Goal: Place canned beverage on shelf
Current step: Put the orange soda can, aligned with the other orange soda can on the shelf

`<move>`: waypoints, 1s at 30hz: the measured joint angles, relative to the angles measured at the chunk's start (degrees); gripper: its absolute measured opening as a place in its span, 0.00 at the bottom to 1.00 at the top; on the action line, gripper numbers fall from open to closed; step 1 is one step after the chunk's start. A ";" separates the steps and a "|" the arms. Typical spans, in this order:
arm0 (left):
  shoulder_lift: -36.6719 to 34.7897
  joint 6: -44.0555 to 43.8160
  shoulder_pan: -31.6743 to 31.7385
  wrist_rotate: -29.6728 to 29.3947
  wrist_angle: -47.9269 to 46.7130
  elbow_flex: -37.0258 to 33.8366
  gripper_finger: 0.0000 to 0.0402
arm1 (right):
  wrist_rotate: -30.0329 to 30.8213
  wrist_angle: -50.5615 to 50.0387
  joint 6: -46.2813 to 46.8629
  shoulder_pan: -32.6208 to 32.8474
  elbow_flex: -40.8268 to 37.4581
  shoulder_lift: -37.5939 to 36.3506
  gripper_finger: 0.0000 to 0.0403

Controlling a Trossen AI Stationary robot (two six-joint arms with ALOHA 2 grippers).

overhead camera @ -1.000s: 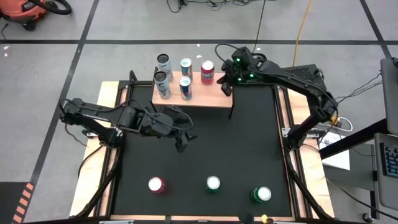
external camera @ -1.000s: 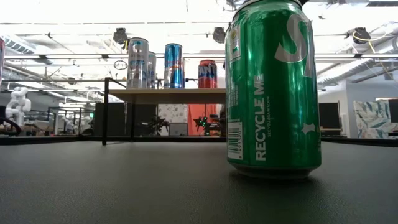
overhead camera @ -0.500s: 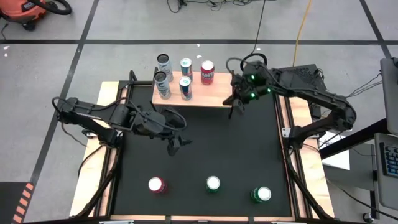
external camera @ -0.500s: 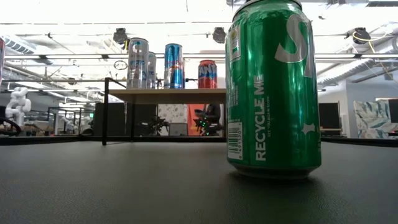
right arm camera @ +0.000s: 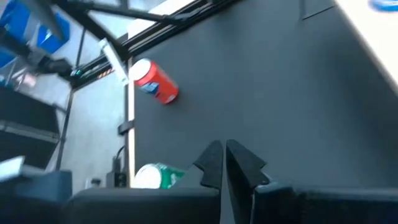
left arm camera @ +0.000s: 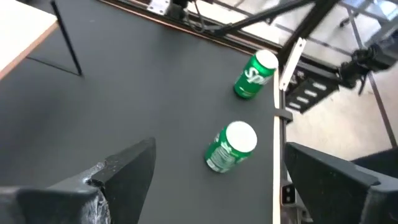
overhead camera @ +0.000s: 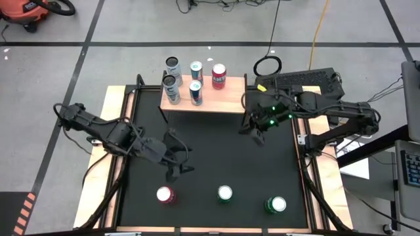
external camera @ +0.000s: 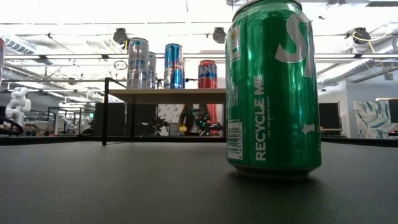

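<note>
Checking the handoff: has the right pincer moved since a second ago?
Yes. In the high view the right pincer has left the shelf edge and come toward the table's near side.

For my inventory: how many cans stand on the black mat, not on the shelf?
3, in a row along the near edge: a red can, a green can and another green can.

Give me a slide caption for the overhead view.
Five cans on light-wood shelf; open left gripper hovers above red can.

Eight cans (overhead camera: 224, 193), one shelf (overhead camera: 226, 99).
</note>
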 joint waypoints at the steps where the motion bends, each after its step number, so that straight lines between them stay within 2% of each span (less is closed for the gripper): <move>1: 0.00 0.13 -0.71 0.00 -0.24 0.00 0.89 | 0.00 0.00 0.00 1.01 0.00 0.00 0.00; 6: 0.02 -0.79 -3.42 0.05 -3.42 -0.02 0.89 | -0.02 0.00 -1.17 5.34 0.00 0.00 0.00; 12: 0.02 -8.90 -5.15 1.46 -6.90 -0.04 0.89 | 0.13 -1.28 -4.39 8.85 0.00 0.00 0.00; 18: 0.02 -16.34 -7.78 4.38 -11.12 -0.04 0.89 | 0.17 -2.55 -7.00 11.26 -1.28 0.07 0.00; 26: 0.02 -19.88 -11.31 4.49 -20.87 -0.05 0.89 | 0.17 -5.16 -4.96 12.86 -4.06 0.11 0.00; 28: 0.02 -20.19 -12.94 3.52 -22.02 -0.07 0.89 | 0.18 -5.14 -2.65 12.86 -4.35 0.11 0.00; 30: 0.02 -19.43 -15.33 -1.41 -22.16 -0.07 0.89 | 0.33 -5.06 -0.31 12.86 -4.37 0.11 0.00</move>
